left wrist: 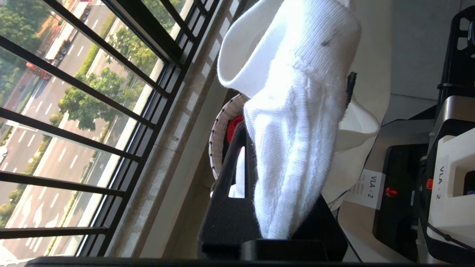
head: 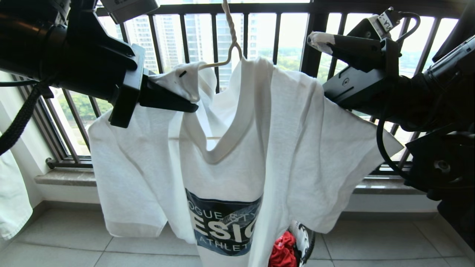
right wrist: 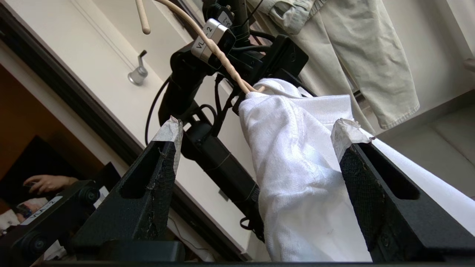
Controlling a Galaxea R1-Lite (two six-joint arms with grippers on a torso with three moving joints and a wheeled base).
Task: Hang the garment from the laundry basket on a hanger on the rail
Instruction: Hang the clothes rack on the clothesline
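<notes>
Rail's cut off up top, hanger (head: 232, 40) mostly buried under the T-shirt (head: 237, 148). Left pincer (head: 185, 98) clamps its collar (left side); right pincer (right wrist: 256, 137) gapes around the right shoulder.

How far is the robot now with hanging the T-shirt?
Done: the T-shirt is out of the basket and draped over the hanger. In hand: the left gripper pinches the collar; the right gripper stands open around the other shoulder. Left: the collar sits crooked, and no view shows the rail, so hooking is unconfirmed.
</notes>
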